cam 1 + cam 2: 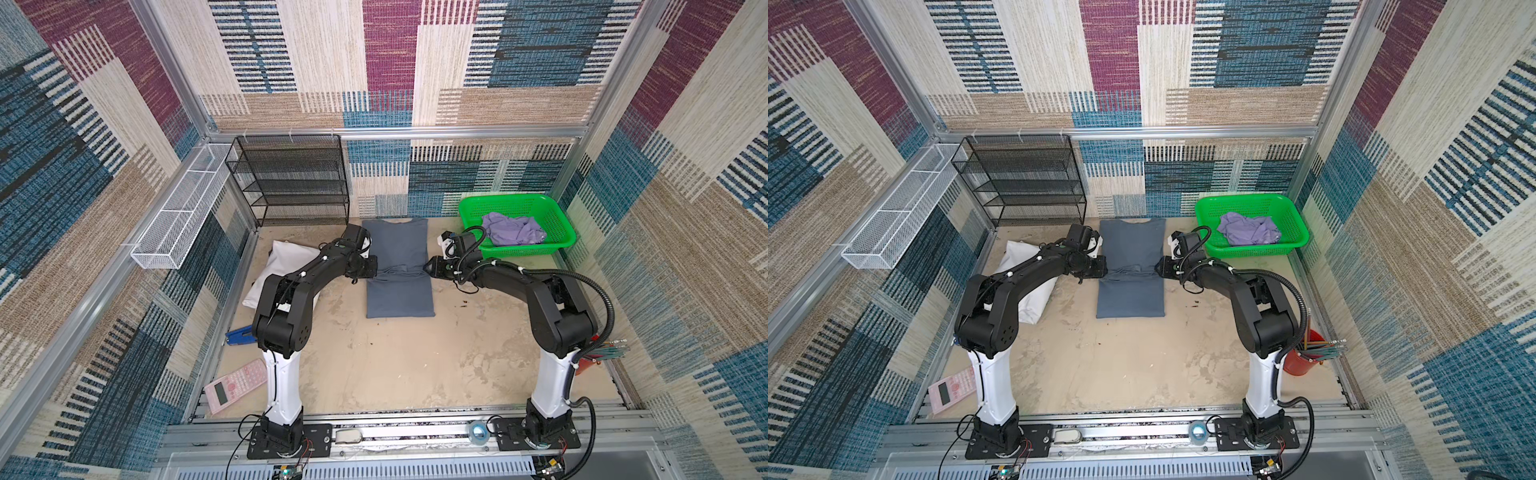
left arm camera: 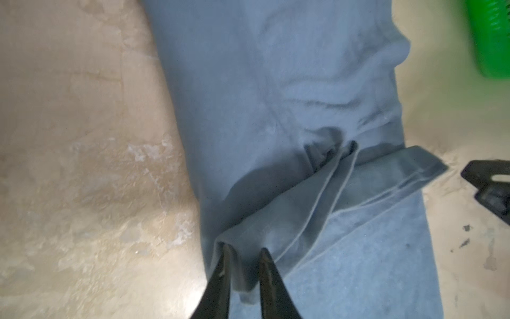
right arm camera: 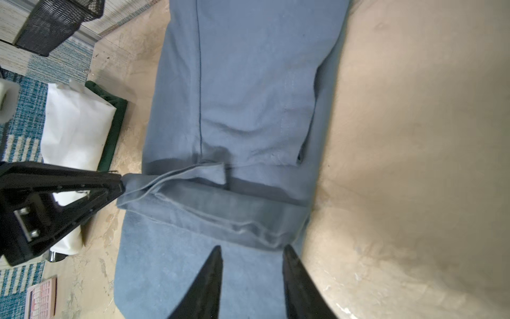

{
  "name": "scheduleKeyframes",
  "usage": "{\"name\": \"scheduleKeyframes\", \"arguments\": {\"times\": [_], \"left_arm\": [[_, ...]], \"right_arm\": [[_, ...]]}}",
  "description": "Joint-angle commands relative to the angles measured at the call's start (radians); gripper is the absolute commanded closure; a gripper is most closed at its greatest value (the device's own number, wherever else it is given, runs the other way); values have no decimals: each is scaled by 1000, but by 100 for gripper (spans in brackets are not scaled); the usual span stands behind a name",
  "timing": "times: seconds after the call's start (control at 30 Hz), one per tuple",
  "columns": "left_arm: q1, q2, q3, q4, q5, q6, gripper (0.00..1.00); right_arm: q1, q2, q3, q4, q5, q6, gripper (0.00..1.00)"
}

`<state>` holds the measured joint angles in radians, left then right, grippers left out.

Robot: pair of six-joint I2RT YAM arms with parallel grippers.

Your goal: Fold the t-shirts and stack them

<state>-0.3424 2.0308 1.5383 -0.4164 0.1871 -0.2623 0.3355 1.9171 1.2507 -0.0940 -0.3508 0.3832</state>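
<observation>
Fingers [image 2: 220, 279] of the left gripper [image 2: 245, 248] stand slightly parted around a fold of the blue-grey shirt [image 2: 248, 82], while the right gripper [image 3: 252, 247] stands spread at its opposite edge.

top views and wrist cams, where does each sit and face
both top views: overhead behind the arms, looking down on the blue-grey t-shirt; both arms show
left wrist: on the left arm, looking past the left tool at its fold
right wrist: on the right arm, past the right tool; left tool opposite
wrist views share that fold
</observation>
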Motion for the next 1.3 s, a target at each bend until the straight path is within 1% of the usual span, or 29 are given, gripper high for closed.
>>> {"name": "scheduleKeyframes", "arguments": {"times": [0.0, 0.07, 0.1, 0.2, 0.27, 0.3, 0.4, 0.47, 0.53, 0.63, 0.77, 0.87, 0.93, 1.07, 1.17, 1.27], "left_arm": [[-3, -85, -55, 124, 17, 17, 67], [-7, -151, -124, 170, 20, -9, 64], [-14, -181, -158, 189, 27, -22, 64], [-57, -239, -250, 214, 28, -52, 64], [-87, -256, -296, 227, 34, -74, 65], [-100, -259, -321, 246, 37, -88, 66], [-116, -222, -341, 279, 46, -111, 66], [-118, -175, -314, 285, 61, -116, 67], [-118, -129, -278, 304, 59, -117, 67], [-111, -52, -202, 315, 20, -106, 67], [-76, 69, -66, 292, 37, -116, 67], [-51, 121, -24, 293, 13, -127, 67], [-30, 149, -2, 281, 19, -129, 67], [11, 167, -11, 295, 47, -141, 67], [31, 150, -47, 332, 46, -147, 67], [42, 128, -78, 346, 72, -152, 67]], "right_arm": [[7, -72, -48, 41, -19, -4, 48], [25, -110, -101, 43, -47, 12, 48], [40, -123, -125, 49, -50, 19, 49], [102, -149, -195, 66, -58, 46, 62], [138, -146, -220, 85, -74, 72, 68], [154, -134, -234, 97, -76, 88, 73], [174, -101, -263, 126, -70, 125, 83], [175, -82, -275, 132, -63, 138, 90], [175, -65, -278, 107, -49, 141, 93], [175, -62, -296, 83, -40, 136, 94], [175, -64, -319, 56, -40, 132, 95], [175, -66, -340, 48, -37, 132, 95], [175, -66, -348, 44, -36, 134, 96], [175, -72, -368, 32, -38, 132, 97], [175, -80, -388, 17, -33, 130, 98], [177, -96, -424, 23, -40, 133, 98]]}}
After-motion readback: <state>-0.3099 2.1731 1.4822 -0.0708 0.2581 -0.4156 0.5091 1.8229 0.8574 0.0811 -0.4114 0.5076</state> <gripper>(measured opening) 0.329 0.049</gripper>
